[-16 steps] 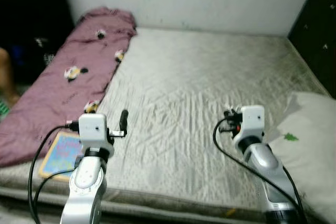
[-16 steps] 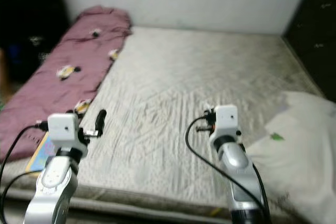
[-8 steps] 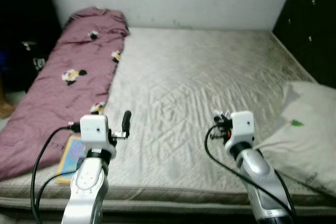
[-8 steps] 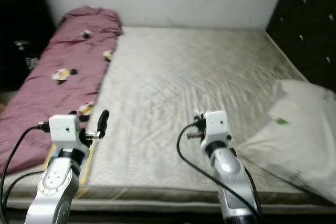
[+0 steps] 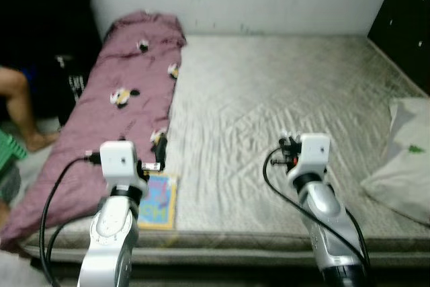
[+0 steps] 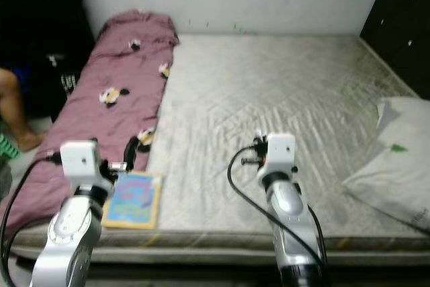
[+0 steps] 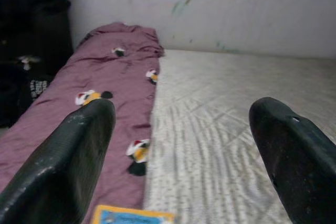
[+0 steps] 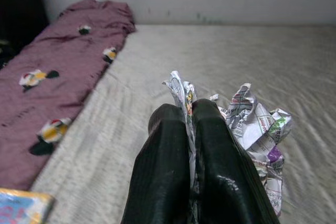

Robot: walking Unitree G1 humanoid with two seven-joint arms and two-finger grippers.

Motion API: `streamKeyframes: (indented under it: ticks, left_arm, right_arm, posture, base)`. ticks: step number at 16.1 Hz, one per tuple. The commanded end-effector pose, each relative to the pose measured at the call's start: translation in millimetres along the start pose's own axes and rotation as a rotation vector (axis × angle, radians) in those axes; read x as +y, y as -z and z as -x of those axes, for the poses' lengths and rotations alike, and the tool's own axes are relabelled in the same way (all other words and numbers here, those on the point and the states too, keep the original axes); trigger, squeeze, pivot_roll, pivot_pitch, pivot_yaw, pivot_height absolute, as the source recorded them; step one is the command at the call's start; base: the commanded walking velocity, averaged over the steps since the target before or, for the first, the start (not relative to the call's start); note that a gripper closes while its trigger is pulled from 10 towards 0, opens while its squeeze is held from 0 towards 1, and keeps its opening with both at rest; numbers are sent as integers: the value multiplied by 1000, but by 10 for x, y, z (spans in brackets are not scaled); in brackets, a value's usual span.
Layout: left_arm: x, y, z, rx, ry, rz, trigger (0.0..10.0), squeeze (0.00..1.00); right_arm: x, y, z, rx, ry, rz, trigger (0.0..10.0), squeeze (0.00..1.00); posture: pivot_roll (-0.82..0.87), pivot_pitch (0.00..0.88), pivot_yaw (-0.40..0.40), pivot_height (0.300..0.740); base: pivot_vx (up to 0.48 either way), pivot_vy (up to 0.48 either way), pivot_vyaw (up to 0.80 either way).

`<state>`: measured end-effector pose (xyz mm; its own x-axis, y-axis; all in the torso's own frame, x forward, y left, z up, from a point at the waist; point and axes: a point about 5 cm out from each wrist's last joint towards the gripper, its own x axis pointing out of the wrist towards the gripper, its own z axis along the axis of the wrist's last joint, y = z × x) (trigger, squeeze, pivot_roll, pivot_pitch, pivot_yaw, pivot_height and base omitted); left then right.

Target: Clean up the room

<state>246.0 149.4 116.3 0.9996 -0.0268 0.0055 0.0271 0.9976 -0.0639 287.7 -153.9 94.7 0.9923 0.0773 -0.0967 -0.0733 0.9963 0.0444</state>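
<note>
— Right wrist view: what is held by the right gripper (image 8: 190, 116)?

— A crumpled paper (image 8: 257, 129) is pinched between its two fingers, which are pressed together, at the lower centre of the frame above the grey mattress (image 5: 269, 105).

— And the left gripper (image 7: 184, 129)?

— Its fingers are spread wide with nothing between them. A colourful book (image 5: 156, 191) is seen at the lower left, beside a maroon blanket (image 5: 121, 99). A white pillow (image 5: 403, 162) is seen at the right edge.

Grey mattress (image 5: 269, 105) — maroon blanket (image 5: 124, 99), colourful book (image 5: 156, 193), white pillow (image 5: 406, 159).
</note>
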Motion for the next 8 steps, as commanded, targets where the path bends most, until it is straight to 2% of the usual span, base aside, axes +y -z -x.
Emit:
streamKeyframes:
  ticks: [1, 4, 8]
  left_arm:
    - [66, 13, 26, 15, -11, -6, 10000, 0]
    - [86, 32, 48, 25, -16, -9, 10000, 0]
    - [38, 32, 38, 31, 14, -2, 10000, 0]
  right_arm:
    - [111, -65, -55, -25, -30, -9, 10000, 0]
    - [129, -39, -68, -17, -42, -7, 10000, 0]
    - [102, -5, -110, -4, -17, -32, 10000, 0]
  posture:
    - [-45, 7, 7, 740]
    - [-46, 7, 5, 740]
    - [-43, 4, 0, 740]
  base:
    - [0, 480, 0]
    - [0, 480, 0]
    - [0, 480, 0]
